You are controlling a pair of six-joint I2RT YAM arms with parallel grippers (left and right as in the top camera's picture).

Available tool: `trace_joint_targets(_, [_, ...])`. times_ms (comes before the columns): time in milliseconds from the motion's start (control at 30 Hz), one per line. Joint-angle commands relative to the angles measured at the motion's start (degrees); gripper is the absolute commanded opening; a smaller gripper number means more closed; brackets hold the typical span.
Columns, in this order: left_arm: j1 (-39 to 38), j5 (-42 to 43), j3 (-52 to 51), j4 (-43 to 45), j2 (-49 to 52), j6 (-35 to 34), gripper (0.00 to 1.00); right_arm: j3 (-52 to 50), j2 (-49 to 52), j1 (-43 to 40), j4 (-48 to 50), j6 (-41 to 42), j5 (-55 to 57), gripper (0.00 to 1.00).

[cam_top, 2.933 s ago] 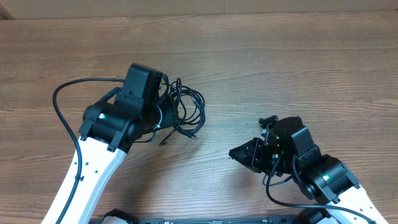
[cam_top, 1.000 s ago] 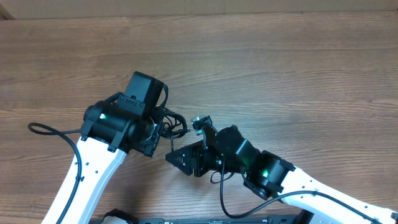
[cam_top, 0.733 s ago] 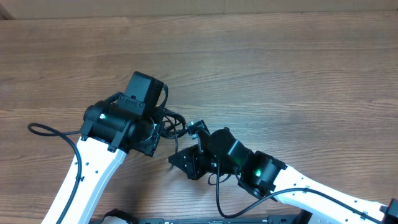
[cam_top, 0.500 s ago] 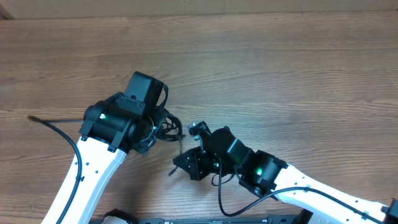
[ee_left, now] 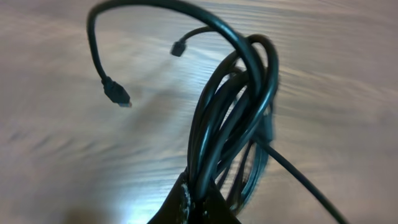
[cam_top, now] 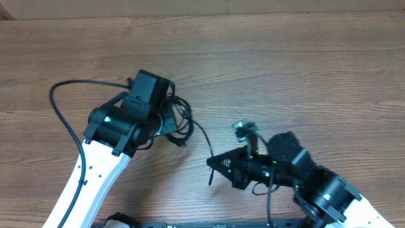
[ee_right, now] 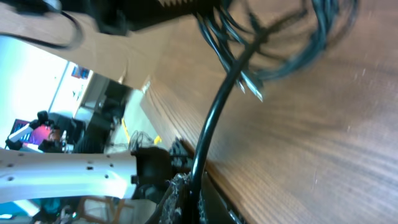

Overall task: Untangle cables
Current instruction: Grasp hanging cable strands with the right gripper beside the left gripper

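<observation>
**Overhead.** Wooden table (cam_top: 304, 69) across the whole frame, its far edge a pale strip along the top. Bare wood over the far half and out to the right edge. Left arm (cam_top: 107, 136) reaching in from the near-left corner, with a thick arm wire (cam_top: 76, 82) arching out toward the left edge. Left gripper (cam_top: 169, 119) left of centre, clamped on the cables (cam_top: 183, 117), a small black bundle of loops at its tip. Right arm (cam_top: 316, 183) entering from the near-right corner. Right gripper (cam_top: 211, 163) close to the near edge, pointing left, pinched on one cord (cam_top: 209, 142) that curves from the bundle down to it. Grippers near each other, not touching.

**Left wrist.** Left gripper (ee_left: 194, 205) at the bottom of the frame, jaws tight around the gathered cables (ee_left: 236, 124). Loops standing up from the grip, blurred wood behind. Two free ends with a plug (ee_left: 116, 93) each, hanging to the upper left. Cord (ee_left: 305, 180) leaving toward the lower right.

**Right wrist.** Right gripper (ee_right: 186, 196) at the bottom, jaws narrow, squeezing the cord (ee_right: 214, 118). Cord running up to the blurred cables (ee_right: 280, 37) at the top. Silver-tipped plug (ee_right: 252, 87) just beside the cord. Left arm (ee_right: 124, 15) across the upper left. Table (ee_right: 298, 143) edge slanting down the left, room beyond it.
</observation>
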Motion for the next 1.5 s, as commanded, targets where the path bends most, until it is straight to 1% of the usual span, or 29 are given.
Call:
trace_joint_targets(0, [-2.7, 10.8, 1.0, 3.3, 0.0, 18.1, 0.04, 0.7, -3.1, -1.9, 0.3, -2.6, 3.5, 0.04])
trace_joint_targets(100, [-4.9, 14.2, 1.0, 4.4, 0.0, 21.1, 0.04, 0.7, -3.1, -2.6, 1.2, -2.4, 5.4, 0.04])
trace_joint_targets(233, [-7.8, 14.3, 1.0, 4.4, 0.0, 21.3, 0.04, 0.7, -2.4, -2.7, 3.2, -2.4, 8.6, 0.04])
trace_joint_targets(433, [-11.2, 14.3, 1.0, 4.4, 0.0, 21.7, 0.04, 0.7, -2.4, -2.7, 5.0, -2.1, 19.8, 0.04])
trace_joint_targets(533, [-11.8, 15.3, 1.0, 4.4, 0.0, 21.6, 0.04, 0.7, -2.3, -2.7, 5.0, 0.1, 24.3, 0.04])
trace_joint_targets(667, [-11.9, 17.0, 1.0, 4.4, 0.0, 21.6, 0.04, 0.7, -0.4, -2.7, 5.0, 0.9, 29.6, 0.04])
trace_joint_targets(767, [-11.9, 18.6, 1.0, 4.8, 0.0, 21.6, 0.04, 0.7, 0.9, -2.7, 5.1, 4.8, 32.3, 0.04])
trace_joint_targets(900, [-11.9, 22.5, 1.0, 6.2, 0.0, 21.6, 0.04, 0.7, 2.7, -2.7, 6.2, 9.7, 32.9, 0.04])
trace_joint_targets(1133, [-11.9, 22.9, 1.0, 7.3, 0.0, 21.1, 0.05, 0.7, 3.3, -2.7, 9.3, 17.5, 32.8, 0.04])
trace_joint_targets(1200, [-11.9, 22.2, 1.0, 7.6, 0.0, 19.5, 0.04, 0.7, 3.3, -2.7, 9.4, 19.6, 32.3, 0.04])
trace_joint_targets(1267, [-11.9, 20.2, 1.0, 8.3, 0.0, 15.4, 0.04, 0.7, 3.4, -2.7, 9.3, 21.7, 30.9, 0.04])
trace_joint_targets(1333, [-11.8, 16.5, 1.0, 8.9, 0.0, 8.7, 0.04, 0.7, 3.4, -2.7, 8.9, 23.5, 29.2, 0.04])
trace_joint_targets(1367, [-11.8, 14.1, 1.0, 9.1, 0.0, 4.2, 0.04, 0.7, 3.4, -2.7, 8.7, 23.9, 28.6, 0.04])
trace_joint_targets(1467, [-11.8, 8.9, 1.0, 9.0, 0.0, -6.6, 0.04, 0.7, 3.4, -2.7, 7.1, 24.3, 29.0, 0.04])
